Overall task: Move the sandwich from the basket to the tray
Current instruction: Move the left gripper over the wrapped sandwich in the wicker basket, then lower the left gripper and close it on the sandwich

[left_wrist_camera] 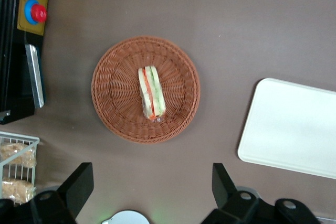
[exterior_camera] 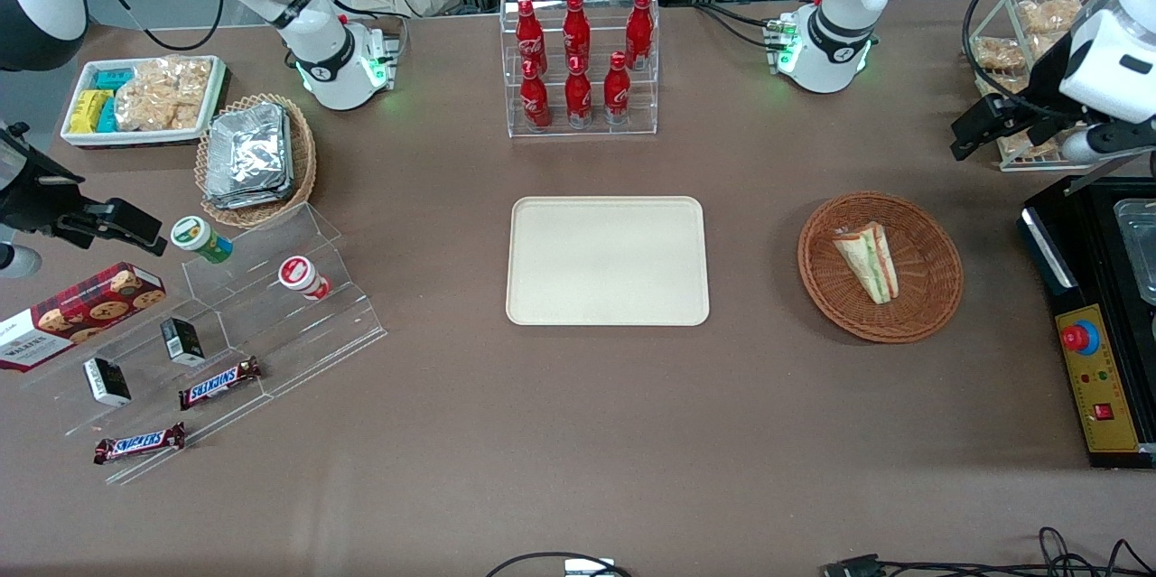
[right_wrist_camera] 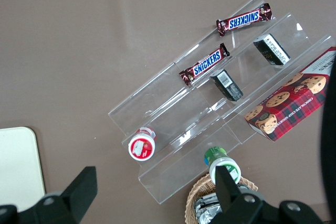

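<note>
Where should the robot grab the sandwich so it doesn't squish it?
Probably from straight above, fingers closing across the sandwich's two flat bread faces near its middle. It lies alone in the basket, filling edge up, with room either side. The gripper hangs open well above, beside the basket.

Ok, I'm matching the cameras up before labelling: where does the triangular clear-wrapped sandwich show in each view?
Front view: the triangular clear-wrapped sandwich lies in the round brown wicker basket, toward the working arm's end of the table.
Left wrist view: the sandwich sits at the basket's centre, with the open gripper high above the table.
Right wrist view: not in it.
Shared landmark: the flat cream-beige rectangular tray.
</note>
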{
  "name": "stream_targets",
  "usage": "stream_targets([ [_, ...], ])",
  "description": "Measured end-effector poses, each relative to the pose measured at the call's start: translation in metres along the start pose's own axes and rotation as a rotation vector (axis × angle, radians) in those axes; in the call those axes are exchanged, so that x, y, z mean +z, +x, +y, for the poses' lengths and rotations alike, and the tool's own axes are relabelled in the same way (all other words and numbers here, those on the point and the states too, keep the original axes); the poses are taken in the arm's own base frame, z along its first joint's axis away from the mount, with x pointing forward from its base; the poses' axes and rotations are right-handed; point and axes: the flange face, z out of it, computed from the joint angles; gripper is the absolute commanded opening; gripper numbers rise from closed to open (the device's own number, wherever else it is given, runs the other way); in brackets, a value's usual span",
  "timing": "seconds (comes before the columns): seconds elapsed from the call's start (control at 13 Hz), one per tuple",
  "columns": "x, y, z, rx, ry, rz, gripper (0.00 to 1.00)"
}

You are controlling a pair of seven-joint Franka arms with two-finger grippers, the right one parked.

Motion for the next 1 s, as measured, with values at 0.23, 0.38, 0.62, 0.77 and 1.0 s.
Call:
stream_targets([
  [0.23,0.073,0.01,-0.003,-0.036,0.024,-0.021,1.0],
  [0.38,0.136,0.008,-0.004,-0.075,0.028,-0.024,1.0],
  [0.62,0.225,-0.01,-0.009,-0.091,0.022,-0.009,1.0],
  [0.77,0.265,-0.022,-0.013,-0.088,0.016,0.015,1.0],
  [1.0,0.301,-0.023,-0.019,-0.069,0.037,0.042,1.0],
])
